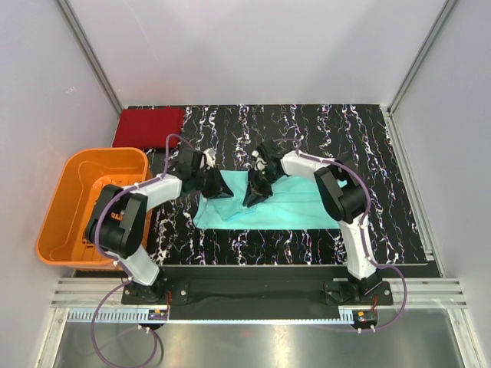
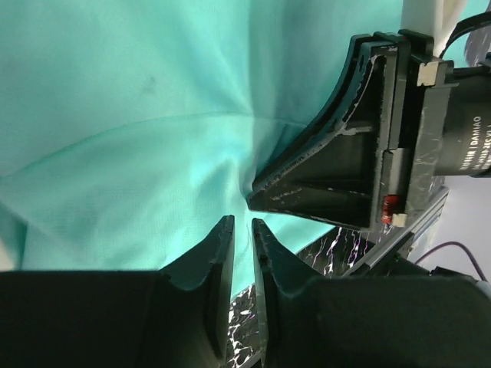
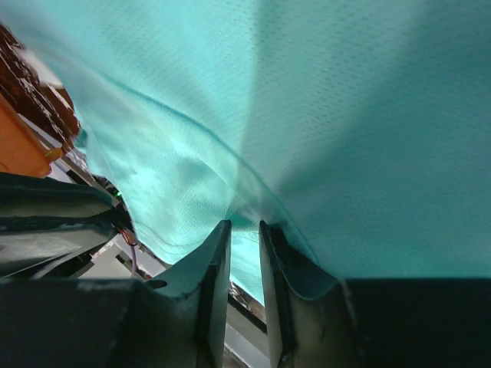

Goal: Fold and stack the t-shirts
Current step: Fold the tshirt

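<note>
A light teal-green t-shirt (image 1: 291, 207) lies spread on the black marbled mat (image 1: 383, 192). Both grippers meet at its back left part. My left gripper (image 1: 219, 186) is narrowed on the cloth's edge, and folds of the t-shirt (image 2: 138, 130) radiate from its tips (image 2: 242, 221). My right gripper (image 1: 255, 192) pinches the same t-shirt a little further right; the cloth (image 3: 345, 115) tents up from its tips (image 3: 244, 224). The dark red t-shirt (image 1: 148, 126) lies folded at the mat's back left corner.
An orange slatted basket (image 1: 57, 199) stands left of the mat, beside the left arm. The right gripper's black fingers (image 2: 330, 169) sit very close to my left gripper's tips. White walls enclose the table on three sides.
</note>
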`<action>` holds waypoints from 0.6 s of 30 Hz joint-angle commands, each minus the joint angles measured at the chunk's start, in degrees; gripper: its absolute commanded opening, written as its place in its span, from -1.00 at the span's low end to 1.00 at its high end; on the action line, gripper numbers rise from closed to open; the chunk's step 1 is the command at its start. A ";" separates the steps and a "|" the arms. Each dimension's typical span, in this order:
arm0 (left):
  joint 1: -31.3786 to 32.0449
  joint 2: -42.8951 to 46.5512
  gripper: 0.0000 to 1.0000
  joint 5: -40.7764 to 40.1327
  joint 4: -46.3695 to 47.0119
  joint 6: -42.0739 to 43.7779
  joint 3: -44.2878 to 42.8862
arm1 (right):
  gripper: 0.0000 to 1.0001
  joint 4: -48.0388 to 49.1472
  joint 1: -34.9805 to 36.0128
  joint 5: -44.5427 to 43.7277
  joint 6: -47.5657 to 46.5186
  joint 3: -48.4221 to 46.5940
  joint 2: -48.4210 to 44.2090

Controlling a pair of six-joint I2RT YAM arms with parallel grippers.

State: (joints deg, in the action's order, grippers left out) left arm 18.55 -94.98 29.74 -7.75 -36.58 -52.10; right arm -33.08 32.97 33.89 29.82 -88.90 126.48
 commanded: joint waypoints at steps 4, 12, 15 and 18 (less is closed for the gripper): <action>3.16 2.25 -0.61 -2.66 4.06 -1.39 4.27 | -0.44 0.73 0.08 -3.21 -0.29 7.58 -7.72; 6.59 5.50 -0.64 -3.63 5.38 -2.97 8.33 | -0.33 4.16 -0.01 -2.60 0.68 11.03 -12.39; 8.08 7.69 -0.64 -4.16 4.93 -3.50 8.59 | -0.27 2.59 -0.01 -3.83 -0.38 9.28 -13.27; 9.84 9.37 -0.64 -4.86 4.76 -4.03 8.33 | -0.24 1.09 -0.01 -4.53 -0.64 6.56 -12.66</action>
State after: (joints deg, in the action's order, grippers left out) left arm 27.00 -89.38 26.41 -5.89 -39.77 -43.46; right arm -31.48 32.95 30.94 30.15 -78.91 116.90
